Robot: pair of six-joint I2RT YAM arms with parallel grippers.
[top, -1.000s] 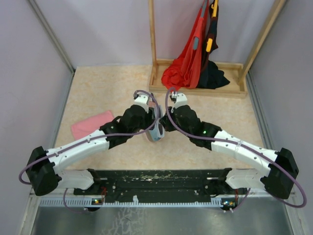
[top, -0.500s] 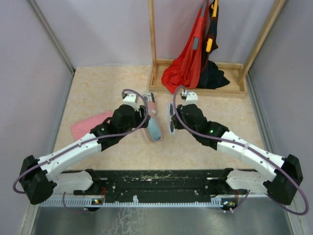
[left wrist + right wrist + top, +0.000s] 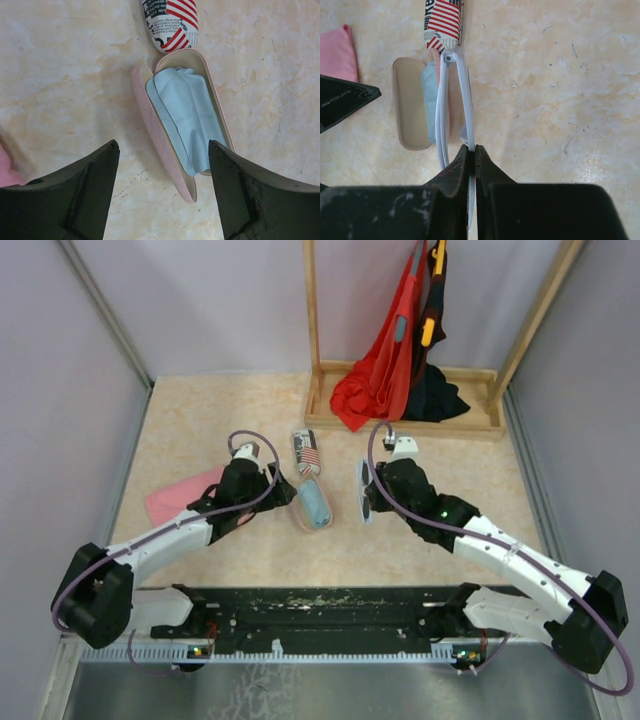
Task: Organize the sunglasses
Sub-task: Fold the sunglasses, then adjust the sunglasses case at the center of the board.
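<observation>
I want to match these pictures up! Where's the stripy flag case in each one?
Top external: the flag case lies near the centre of the picture, on the table.
Left wrist: the flag case is at the top edge, in the middle.
Right wrist: the flag case is at the top edge, left of the middle.
Shared landmark: the open pink case holding a blue cloth, right by the flag case's end.

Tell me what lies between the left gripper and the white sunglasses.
An open pink case with a blue cloth inside lies between the left gripper and the white sunglasses, as the top view shows.
</observation>
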